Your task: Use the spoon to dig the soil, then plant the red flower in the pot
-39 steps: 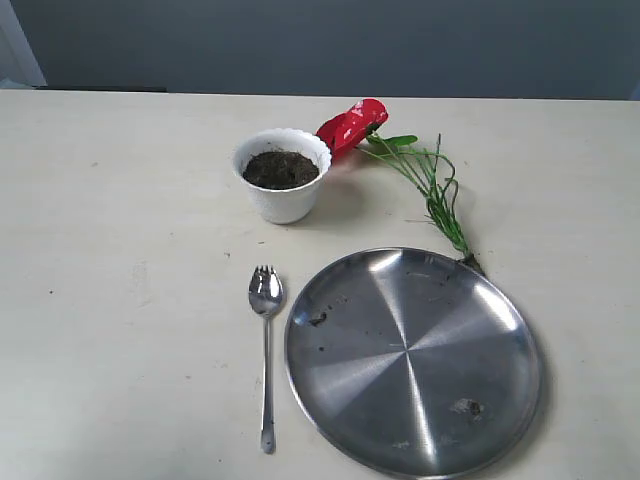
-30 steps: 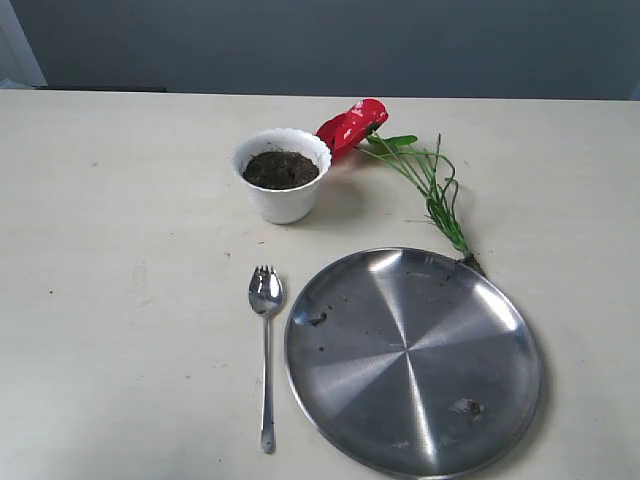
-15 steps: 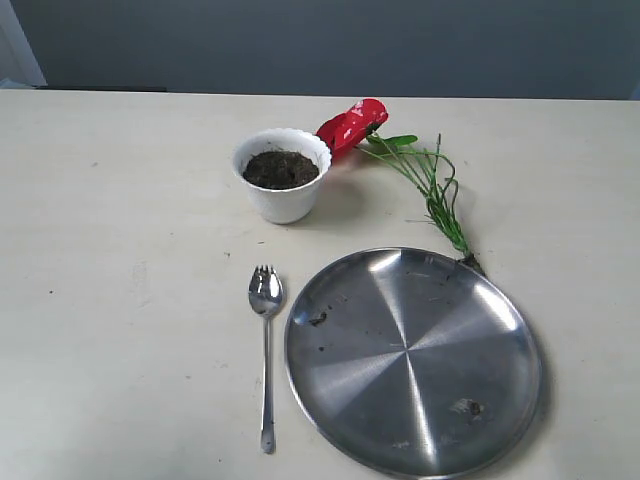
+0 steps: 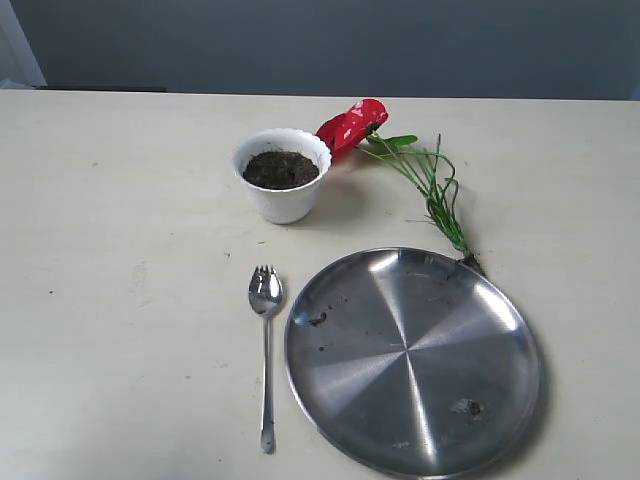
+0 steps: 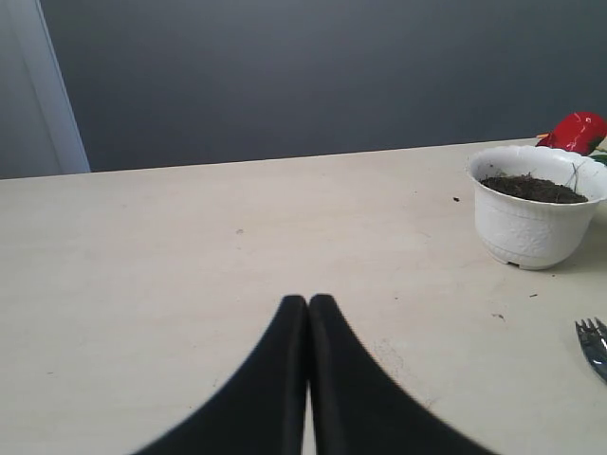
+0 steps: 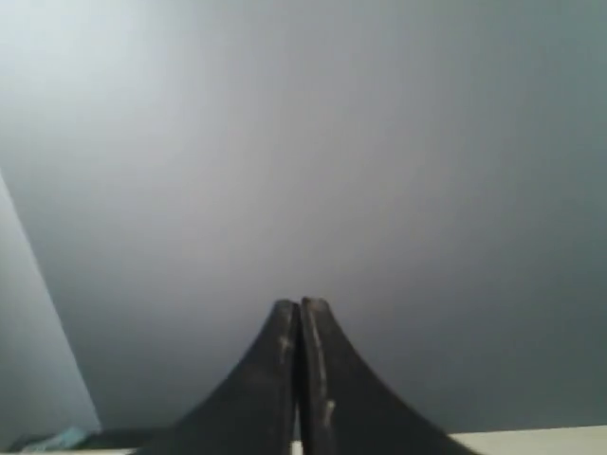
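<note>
Spoon pickup is your step, by my read: nothing dug yet. Slim silver metal spoon [image 4: 265, 358] lies flat on the cream table [image 4: 110, 260], handle toward 6 o'clock, at 9 o'clock of the large round steel plate [image 4: 413, 360]. Take the handle mid-length, jaws across it. Small white scalloped pot [image 4: 282, 174] with dark crumbly soil [image 4: 280, 169] sits at 12 o'clock of the spoon; red artificial flower [image 4: 352, 124] lies at the pot's 2 o'clock. Left gripper [image 5: 308, 301] pinched closed, empty, well above the table; right gripper [image 6: 300, 305] also closed, empty, facing the wall.
</note>
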Controlling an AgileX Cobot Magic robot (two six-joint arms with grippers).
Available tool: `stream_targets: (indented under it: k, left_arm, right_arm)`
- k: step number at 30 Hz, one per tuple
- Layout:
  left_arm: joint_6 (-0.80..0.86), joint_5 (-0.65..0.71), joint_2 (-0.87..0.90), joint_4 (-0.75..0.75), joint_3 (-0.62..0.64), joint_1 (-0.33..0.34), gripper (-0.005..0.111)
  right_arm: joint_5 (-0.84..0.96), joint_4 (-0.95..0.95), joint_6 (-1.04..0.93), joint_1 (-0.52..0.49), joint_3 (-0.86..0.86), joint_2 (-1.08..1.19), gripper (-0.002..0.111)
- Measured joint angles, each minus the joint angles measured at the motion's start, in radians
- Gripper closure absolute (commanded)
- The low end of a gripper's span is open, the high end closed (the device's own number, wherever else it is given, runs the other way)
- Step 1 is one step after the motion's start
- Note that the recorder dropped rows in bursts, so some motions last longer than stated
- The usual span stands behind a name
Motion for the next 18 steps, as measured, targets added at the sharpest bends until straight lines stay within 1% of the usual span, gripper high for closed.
stream_targets:
  k: [5, 7, 9, 12, 17, 18]
  left_arm:
    - [0.000, 0.000, 0.000, 0.000, 0.000, 0.000, 0.106]
    - [0.000, 0.000, 0.000, 0.000, 0.000, 0.000, 0.106]
    - [0.000, 0.000, 0.000, 0.000, 0.000, 0.000, 0.106]
    - [0.000, 0.000, 0.000, 0.000, 0.000, 0.000, 0.106]
    - [0.000, 0.000, 0.000, 0.000, 0.000, 0.000, 0.106]
    - [0.000, 0.000, 0.000, 0.000, 0.000, 0.000, 0.106]
  right_arm:
    - [0.334, 0.009, -0.075, 0.002, -0.392, 0.374, 0.109]
    - [0.426, 0.009, -0.080, 0.024, -0.493, 0.496, 0.109]
    - [0.472, 0.001, -0.080, 0.064, -0.552, 0.598, 0.109]
    - [0.503, -0.089, -0.044, 0.173, -0.569, 0.724, 0.109]
    - [0.515, -0.452, 0.168, 0.437, -0.536, 0.874, 0.109]
    - [0.515, -0.499, 0.203, 0.482, -0.526, 0.898, 0.109]
